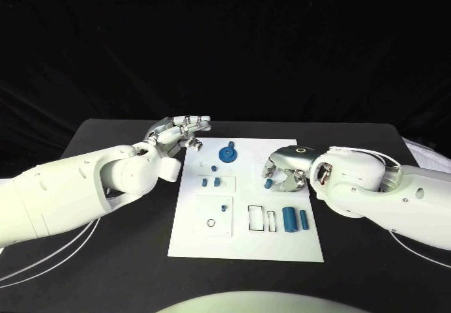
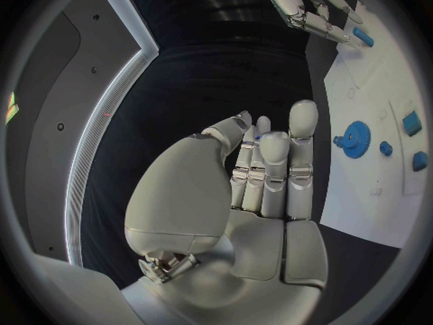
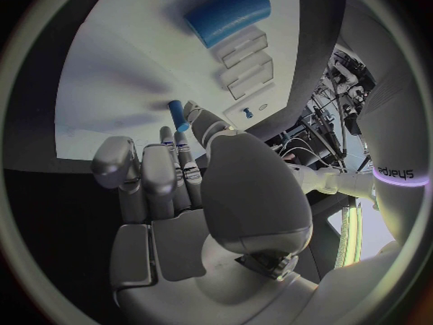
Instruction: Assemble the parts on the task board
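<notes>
Head view, nearest first: two blue cylinders (image 1: 294,219) lay side by side on the task board (image 1: 246,248), near its front right. Mid-board, my right hand (image 1: 284,172) reached for a small blue peg (image 3: 177,115). Beyond it stood the blue gear (image 1: 227,154). Farthest, my left hand (image 1: 178,135) hovered just off the board's far left corner, fingers pressed together, holding nothing.

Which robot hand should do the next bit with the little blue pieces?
Probably the right hand: it is over the task board and reaches for a small blue peg. The left hand holds nothing, at the board's far left corner.
</notes>
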`<state>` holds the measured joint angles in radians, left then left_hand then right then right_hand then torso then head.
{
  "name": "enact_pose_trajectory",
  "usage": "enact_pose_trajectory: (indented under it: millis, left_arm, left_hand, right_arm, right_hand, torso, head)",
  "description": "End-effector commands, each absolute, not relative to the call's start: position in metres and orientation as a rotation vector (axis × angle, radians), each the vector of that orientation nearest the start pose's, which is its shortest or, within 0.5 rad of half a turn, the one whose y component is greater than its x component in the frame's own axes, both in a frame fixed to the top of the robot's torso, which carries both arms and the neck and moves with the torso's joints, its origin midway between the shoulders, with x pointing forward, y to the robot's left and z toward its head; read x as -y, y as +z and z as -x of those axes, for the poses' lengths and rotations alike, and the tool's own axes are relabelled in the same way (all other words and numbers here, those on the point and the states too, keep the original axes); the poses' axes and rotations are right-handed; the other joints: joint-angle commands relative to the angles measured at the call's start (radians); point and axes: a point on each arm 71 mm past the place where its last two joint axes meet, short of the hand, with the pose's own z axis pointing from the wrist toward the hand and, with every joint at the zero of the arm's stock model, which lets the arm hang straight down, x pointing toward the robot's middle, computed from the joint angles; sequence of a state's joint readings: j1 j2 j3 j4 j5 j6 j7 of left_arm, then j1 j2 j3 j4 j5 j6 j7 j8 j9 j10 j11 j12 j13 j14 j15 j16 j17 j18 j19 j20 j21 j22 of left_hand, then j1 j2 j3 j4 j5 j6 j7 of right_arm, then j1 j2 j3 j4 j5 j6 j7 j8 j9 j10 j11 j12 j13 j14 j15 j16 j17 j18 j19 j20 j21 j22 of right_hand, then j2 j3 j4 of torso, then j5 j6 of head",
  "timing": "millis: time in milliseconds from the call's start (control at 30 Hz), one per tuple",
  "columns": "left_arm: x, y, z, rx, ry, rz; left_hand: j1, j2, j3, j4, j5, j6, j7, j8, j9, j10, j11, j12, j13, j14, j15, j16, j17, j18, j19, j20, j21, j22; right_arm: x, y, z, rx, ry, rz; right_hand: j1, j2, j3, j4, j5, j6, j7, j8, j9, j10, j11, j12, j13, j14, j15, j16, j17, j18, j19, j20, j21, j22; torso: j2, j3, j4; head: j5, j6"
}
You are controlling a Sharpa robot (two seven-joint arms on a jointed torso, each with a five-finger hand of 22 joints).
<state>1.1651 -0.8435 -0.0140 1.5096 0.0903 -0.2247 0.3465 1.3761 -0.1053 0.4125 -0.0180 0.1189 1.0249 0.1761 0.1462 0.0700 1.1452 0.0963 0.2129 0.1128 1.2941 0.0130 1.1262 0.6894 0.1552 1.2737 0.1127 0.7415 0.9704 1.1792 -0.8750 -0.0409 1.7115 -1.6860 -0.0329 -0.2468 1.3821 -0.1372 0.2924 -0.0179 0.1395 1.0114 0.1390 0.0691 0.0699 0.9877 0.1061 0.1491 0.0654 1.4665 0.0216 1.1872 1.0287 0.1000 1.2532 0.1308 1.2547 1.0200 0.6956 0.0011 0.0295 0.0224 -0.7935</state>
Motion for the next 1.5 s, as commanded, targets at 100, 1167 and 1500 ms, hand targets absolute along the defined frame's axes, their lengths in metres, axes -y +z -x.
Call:
enact_pose_trajectory:
  millis: [100,1167,1500]
  left_arm:
    - [-0.209,-0.191,-0.488,-1.463,-1.643,1.258]
    - [-0.21,-0.194,-0.488,-1.489,-1.635,1.265]
    - [-0.207,-0.195,-0.488,-1.497,-1.64,1.265]
  left_hand:
    - [0.002,0.003,-0.005,-0.003,0.003,-0.007,-0.001,0.005,-0.001,-0.009,0.001,0.005,0.002,-0.008,-0.001,0.003,-0.001,0.005,-0.006,-0.002,-0.006,0.0]
    - [0.0,0.003,-0.007,-0.002,0.003,-0.008,0.0,0.005,-0.001,-0.01,0.001,0.007,0.002,-0.009,-0.001,0.004,-0.002,0.006,-0.007,-0.002,-0.009,-0.002]
    - [0.0,0.003,-0.007,-0.002,0.003,-0.008,0.0,0.005,-0.001,-0.01,0.001,0.007,0.002,-0.009,-0.001,0.004,-0.002,0.006,-0.007,-0.002,-0.009,-0.002]
  right_arm:
    - [0.162,-0.198,-0.439,-1.88,0.497,0.497]
    - [0.168,-0.184,-0.436,-1.742,0.613,0.296]
    - [0.132,-0.173,-0.417,-1.739,0.754,0.306]
  right_hand:
    - [0.004,0.022,-0.006,0.0,0.007,0.019,0.006,0.002,0.002,0.019,-0.004,0.013,0.0,0.011,-0.007,0.002,0.004,0.016,0.001,-0.01,-0.002,0.005]
    - [0.012,0.092,0.114,0.02,-0.04,0.137,-0.006,0.028,0.015,0.188,-0.036,0.011,0.001,0.026,-0.032,0.043,0.042,-0.001,0.056,-0.034,0.058,0.094]
    - [0.012,0.093,0.118,0.02,-0.043,0.138,-0.007,0.028,0.015,0.19,-0.036,0.009,0.001,0.026,-0.033,0.043,0.042,-0.002,0.057,-0.035,0.059,0.096]
  torso:
    - [0.0,-0.0002,-0.0013]
    - [-0.002,-0.0012,-0.0017]
    - [-0.001,-0.0006,-0.0007]
  head:
    - [-0.001,-0.001]
    - [-0.002,-0.001]
    - [0.003,0.0]
